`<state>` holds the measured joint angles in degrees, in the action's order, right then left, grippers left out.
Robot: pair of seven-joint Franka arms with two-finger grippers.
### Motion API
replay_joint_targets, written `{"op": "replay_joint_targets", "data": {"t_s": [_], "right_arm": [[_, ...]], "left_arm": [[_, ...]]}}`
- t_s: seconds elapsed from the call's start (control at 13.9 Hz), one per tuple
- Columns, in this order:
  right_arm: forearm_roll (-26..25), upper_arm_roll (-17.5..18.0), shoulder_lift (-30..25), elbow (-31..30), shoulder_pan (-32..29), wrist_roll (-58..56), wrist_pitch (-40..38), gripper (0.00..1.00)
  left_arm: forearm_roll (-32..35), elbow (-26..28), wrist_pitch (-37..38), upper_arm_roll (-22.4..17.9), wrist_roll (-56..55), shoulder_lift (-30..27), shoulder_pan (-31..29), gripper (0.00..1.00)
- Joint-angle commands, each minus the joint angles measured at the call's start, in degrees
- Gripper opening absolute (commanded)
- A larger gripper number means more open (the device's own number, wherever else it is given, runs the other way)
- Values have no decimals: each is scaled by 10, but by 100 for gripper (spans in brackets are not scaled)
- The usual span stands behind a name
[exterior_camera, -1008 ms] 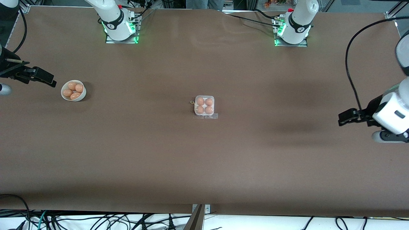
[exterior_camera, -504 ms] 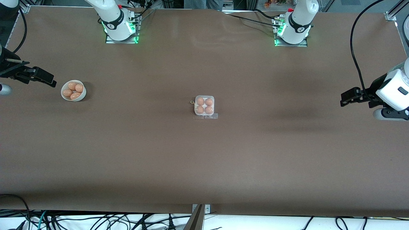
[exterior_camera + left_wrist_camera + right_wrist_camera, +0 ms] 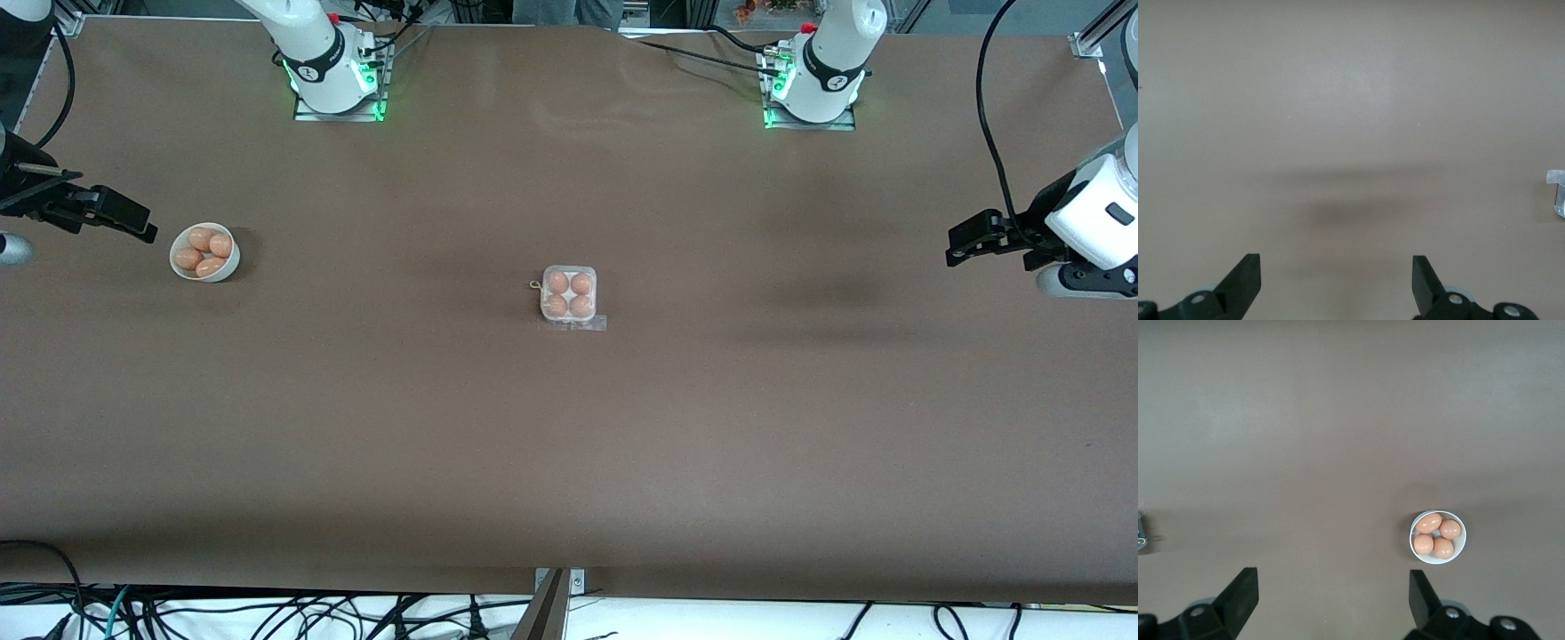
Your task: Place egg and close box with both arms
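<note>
The box (image 3: 569,295) sits mid-surface (image 3: 569,444) with four eggs under its lid, well apart from both grippers. The left gripper (image 3: 965,242) hangs open, empty, at its arm's end; the right gripper (image 3: 124,220), likewise open, is high above the table

We are counting one box (image 3: 569,294) holding four eggs (image 3: 569,294) and one round white bowl (image 3: 228,266) holding four more. We are seeing eight eggs in all, two arms (image 3: 307,40) and two grippers (image 3: 965,240).
</note>
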<state>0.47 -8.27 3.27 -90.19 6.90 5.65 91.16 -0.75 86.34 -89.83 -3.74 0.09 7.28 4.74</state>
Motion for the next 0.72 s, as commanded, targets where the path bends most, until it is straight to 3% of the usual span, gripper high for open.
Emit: {"op": "replay_joint_targets", "data": {"t_s": [0.0,0.65], "right_arm": [[0,3,-9,-7,-1,1,2,100],[0,3,-9,-7,0,1,2,100]], "left_arm": [[8,37,-12,4,11,-27,-3,100],[7,54,-12,4,12,-38,-8,100]]}}
